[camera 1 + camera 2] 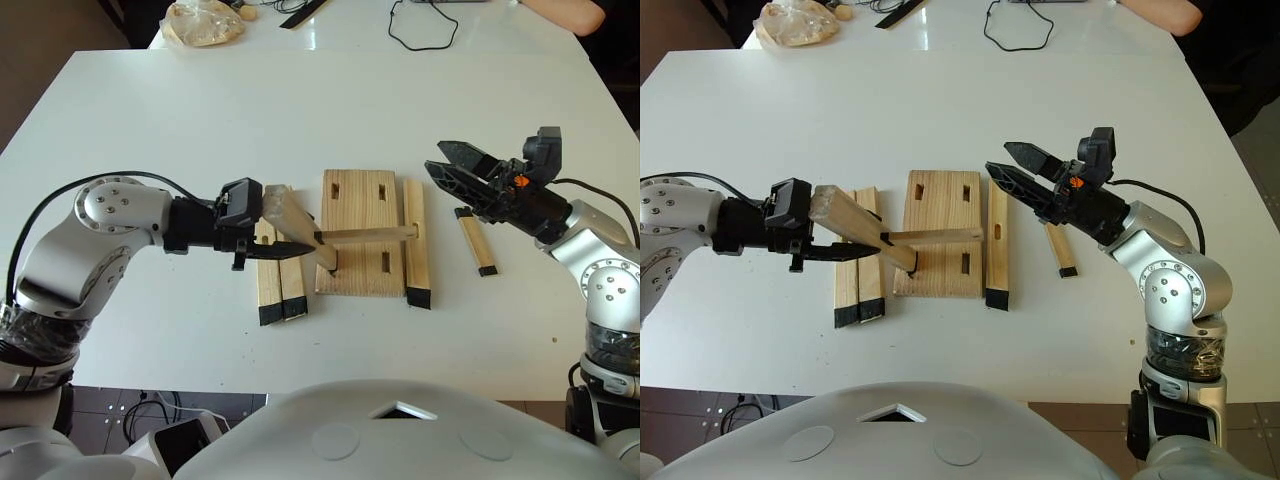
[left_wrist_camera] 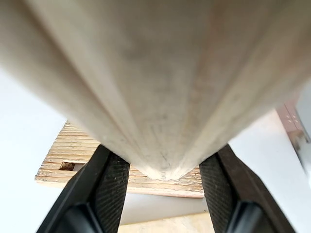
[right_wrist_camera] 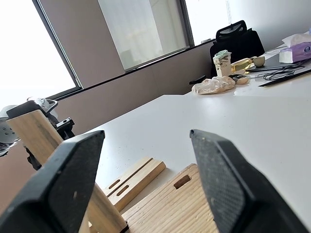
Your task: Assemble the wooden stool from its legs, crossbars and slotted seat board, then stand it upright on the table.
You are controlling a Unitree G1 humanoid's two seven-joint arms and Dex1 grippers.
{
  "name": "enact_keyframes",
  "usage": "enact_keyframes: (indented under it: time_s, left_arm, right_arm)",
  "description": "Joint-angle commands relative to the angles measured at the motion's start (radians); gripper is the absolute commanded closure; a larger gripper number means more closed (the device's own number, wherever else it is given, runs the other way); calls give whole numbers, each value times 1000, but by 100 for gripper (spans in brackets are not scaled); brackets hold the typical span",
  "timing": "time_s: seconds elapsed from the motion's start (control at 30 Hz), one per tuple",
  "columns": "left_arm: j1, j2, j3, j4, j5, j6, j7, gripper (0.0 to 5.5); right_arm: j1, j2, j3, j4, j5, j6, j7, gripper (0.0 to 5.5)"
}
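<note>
Stool leg [image 1: 290, 218], clamped tilted in my left gripper [image 1: 305, 247], has its lower end at the near-left slot [image 1: 333, 268] of the seat board [image 1: 360, 205], which lies flat on the table [image 1: 150, 120] with three more legs [image 1: 280, 285] just beside it; I judge I am seating this leg, and next it needs bringing upright and pressing straight down. A crossbar [image 1: 370, 235] juts from the held leg above the board, and farther right my right gripper [image 1: 436, 157] hovers empty, jaws apart. I can read no label or writing on the wood.
</note>
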Motion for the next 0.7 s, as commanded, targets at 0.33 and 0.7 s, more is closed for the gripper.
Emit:
enact_keyframes:
  time_s: [0.33, 0.7]
  left_arm:
    - [128, 17, -73, -27, 106, 74, 91, 346]
    - [141, 100, 46, -29, 137, 30, 88, 346]
  right_arm:
    - [-23, -14, -3, 20, -20, -4, 8, 226]
    - [4, -4, -20, 6, -19, -15, -6, 226]
